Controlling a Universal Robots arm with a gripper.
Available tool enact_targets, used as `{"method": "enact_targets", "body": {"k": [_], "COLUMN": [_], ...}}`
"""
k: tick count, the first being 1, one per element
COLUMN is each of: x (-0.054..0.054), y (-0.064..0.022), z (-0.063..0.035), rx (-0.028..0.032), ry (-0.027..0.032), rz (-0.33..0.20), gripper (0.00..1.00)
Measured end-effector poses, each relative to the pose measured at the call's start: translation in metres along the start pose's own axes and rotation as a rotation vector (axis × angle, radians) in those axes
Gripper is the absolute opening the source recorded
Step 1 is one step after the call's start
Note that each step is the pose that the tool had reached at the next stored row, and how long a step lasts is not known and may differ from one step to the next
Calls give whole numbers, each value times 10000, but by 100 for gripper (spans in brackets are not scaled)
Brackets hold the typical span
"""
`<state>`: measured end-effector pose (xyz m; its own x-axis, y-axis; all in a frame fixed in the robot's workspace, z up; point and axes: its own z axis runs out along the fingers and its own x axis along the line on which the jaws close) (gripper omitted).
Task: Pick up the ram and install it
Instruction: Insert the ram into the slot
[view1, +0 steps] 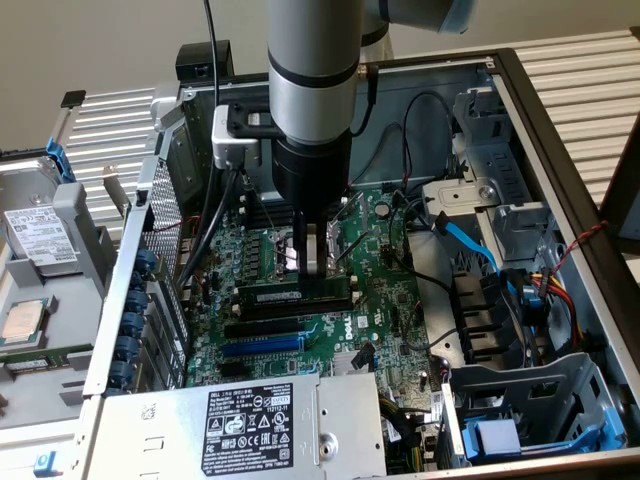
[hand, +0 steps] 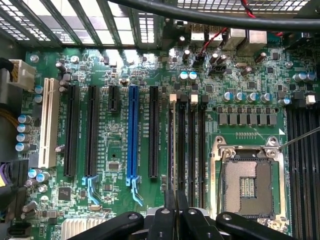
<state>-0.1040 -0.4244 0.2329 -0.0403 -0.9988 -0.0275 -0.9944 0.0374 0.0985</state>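
we see the gripper (view1: 311, 262) low inside the open computer case (view1: 560, 130), just over the green board (view1: 390, 300), with the arm (view1: 312, 60) standing straight up above it. its fingers are drawn close together, nearly touching, and in the wrist view they (hand: 176, 210) sit right above the row of black memory slots (hand: 192, 145) next to the bare processor socket (hand: 247, 185). the ram (view1: 296, 295) lies directly under the fingertips in the exterior view, a long thin stick on edge, running across the board and apparently standing in one of those slots. we cannot tell whether the fingers are pinching its top edge or only touching it. in the wrist view the stick is hard to make out apart from the slots themselves.

we judge the task to be well along: the stick is picked up and brought to its slot, the blue slot (hand: 133, 135) and the other long black ones sit unused beside it. whether it is pressed fully home and the end clips are snapped shut, we cannot tell.
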Motion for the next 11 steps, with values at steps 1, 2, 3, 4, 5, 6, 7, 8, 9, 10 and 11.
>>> {"method": "enact_targets", "body": {"k": [1,2,3,4,5,6,7,8,9,10,11], "x": [0,1,1,0,0,0,-1,-1,-2,-2,-2], "y": [0,0,-1,-1,-1,-1,-2,-2,-1,-1,-1], "z": [0,3,10,10,10,11,11,10,10,10,10], "rx": [0,0,0,0,0,0,1,0,0,0,0], "ry": [-1,0,-2,-3,-4,-6,-6,-6,-6,-6,-6], "rz": [1,2,2,2,3,2,1,0,2,0,-4], "gripper": [12,12,12,12,12,12,12,12,12,12,12]}}
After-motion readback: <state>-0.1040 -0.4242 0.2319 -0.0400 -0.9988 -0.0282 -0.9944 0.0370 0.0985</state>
